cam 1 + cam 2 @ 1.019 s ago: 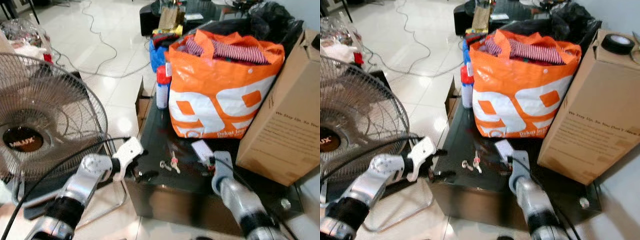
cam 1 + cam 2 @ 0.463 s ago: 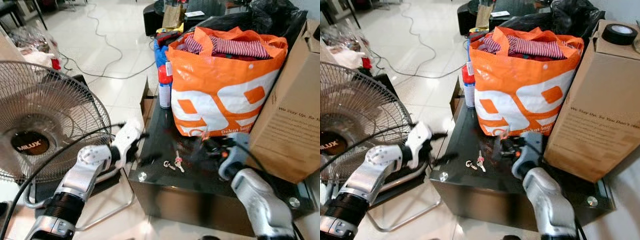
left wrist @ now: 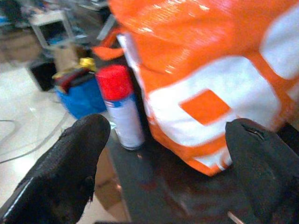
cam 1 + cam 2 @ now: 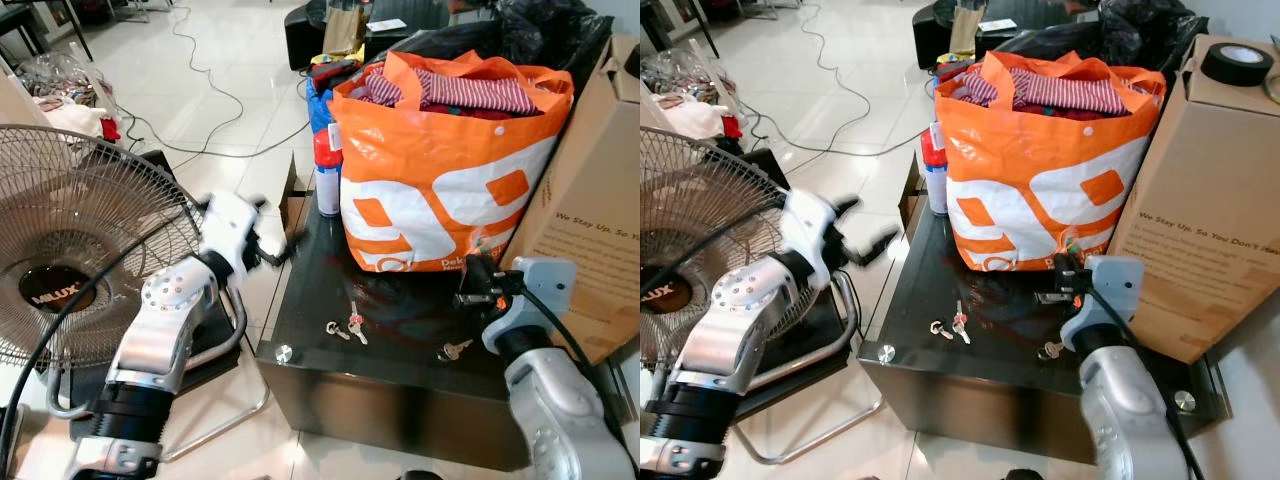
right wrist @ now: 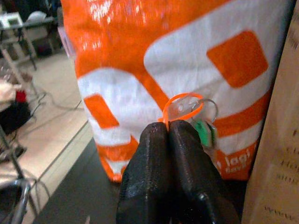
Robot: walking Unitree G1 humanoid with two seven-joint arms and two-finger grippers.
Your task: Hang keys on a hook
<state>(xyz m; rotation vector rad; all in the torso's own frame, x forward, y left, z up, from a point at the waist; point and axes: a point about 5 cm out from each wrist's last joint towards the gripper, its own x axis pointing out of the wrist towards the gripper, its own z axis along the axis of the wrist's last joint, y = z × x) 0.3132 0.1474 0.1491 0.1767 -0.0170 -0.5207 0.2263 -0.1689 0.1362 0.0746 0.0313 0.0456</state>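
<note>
My right gripper (image 5: 169, 128) is shut on a small bunch of keys (image 5: 188, 108) with an orange loop and a green tag, held just in front of the orange shopping bag (image 4: 440, 170). It hovers above the right side of the black glass table (image 4: 310, 300). A second bunch of keys (image 4: 345, 328) with a red tag lies on the table near its front edge. One loose key (image 4: 452, 350) lies under my right wrist. My left gripper (image 4: 275, 225) is open, raised beside the table's left edge.
A spray can (image 4: 326, 175) with a red cap stands at the table's back left, beside the bag. A tall cardboard box (image 4: 590, 240) stands on the right. A floor fan (image 4: 70, 270) is close on the left. Cables run across the white tile floor (image 4: 220, 110).
My right gripper has come up off the table, turned and now holds the orange-looped keys before the bag. My left arm has risen from the table's front corner to its left edge.
</note>
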